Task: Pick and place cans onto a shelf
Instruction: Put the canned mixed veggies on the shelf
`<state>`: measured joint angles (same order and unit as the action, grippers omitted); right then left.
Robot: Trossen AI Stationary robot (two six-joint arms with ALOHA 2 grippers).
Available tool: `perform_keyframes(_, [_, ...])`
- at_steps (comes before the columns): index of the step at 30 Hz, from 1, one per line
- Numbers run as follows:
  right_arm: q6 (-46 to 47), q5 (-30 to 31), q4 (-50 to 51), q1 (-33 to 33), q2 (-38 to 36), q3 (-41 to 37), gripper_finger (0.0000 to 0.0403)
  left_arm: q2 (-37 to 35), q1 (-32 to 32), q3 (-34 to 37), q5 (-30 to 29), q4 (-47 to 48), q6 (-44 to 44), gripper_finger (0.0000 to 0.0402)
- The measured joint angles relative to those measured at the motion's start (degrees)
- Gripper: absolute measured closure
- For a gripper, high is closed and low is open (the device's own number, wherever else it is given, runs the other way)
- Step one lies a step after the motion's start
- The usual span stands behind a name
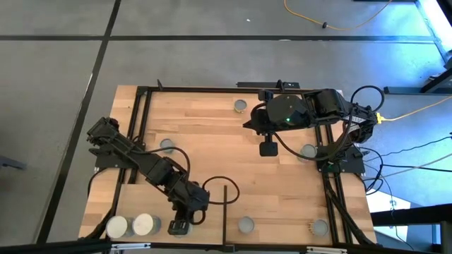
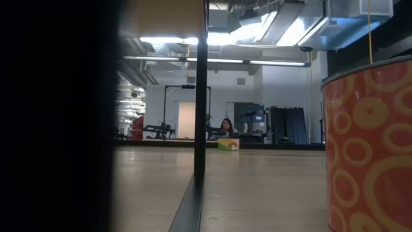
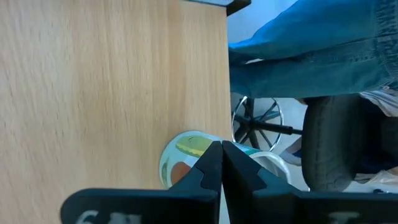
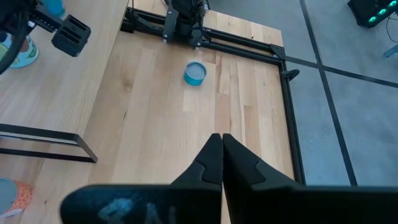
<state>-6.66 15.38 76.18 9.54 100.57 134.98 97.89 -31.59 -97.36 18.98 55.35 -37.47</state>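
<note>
The shelf (image 1: 152, 204) is a pale plywood board at the table's near left, with a thin black upright (image 1: 224, 208) along its right edge. Two wider whitish-topped cans (image 1: 116, 226) (image 1: 145, 224) stand on it. My left gripper (image 1: 180, 226) is shut over the shelf's near edge, its fingertips (image 3: 222, 149) above a can with a green and orange printed side (image 3: 183, 160). My right gripper (image 1: 268, 148) is shut and empty above the middle of the table. Single cans stand on the planks: far middle (image 1: 241, 106), left (image 1: 167, 146), right (image 1: 308, 151), near middle (image 1: 245, 224), near right (image 1: 319, 227). My left gripper points down with its shut fingertips (image 3: 214, 155) over the printed can's top, near its rim (image 3: 199, 140). I cannot tell whether they touch the can. The can stands upright on the shelf.
The black frame (image 1: 212, 89) runs around the table. In the low view an orange-patterned can (image 2: 370, 148) stands close on the right, and the black upright (image 2: 201, 96) stands in the middle. A seated person in jeans (image 3: 311, 56) is beyond the near edge. The teal can shows in the right wrist view (image 4: 194, 73).
</note>
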Motion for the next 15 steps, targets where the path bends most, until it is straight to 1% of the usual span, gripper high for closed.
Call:
perform_keyframes(6, [0.14, 0.02, -0.02, 0.0, 0.0, 0.0, 0.0402, 0.0, -0.37, 0.0, 0.14, 0.15, 0.04, 0.0401])
perform_keyframes(11, [-0.81, 0.02, -0.02, 0.0, -0.05, 0.0, 0.0402, -0.72, -0.37, 0.0, -1.65, -0.41, 1.09, 0.0401])
perform_keyframes(15, [-1.26, 0.09, -0.02, 0.0, -0.45, 0.0, 0.0402, -2.76, -0.11, -0.22, -4.02, -1.26, 2.32, 0.0402])
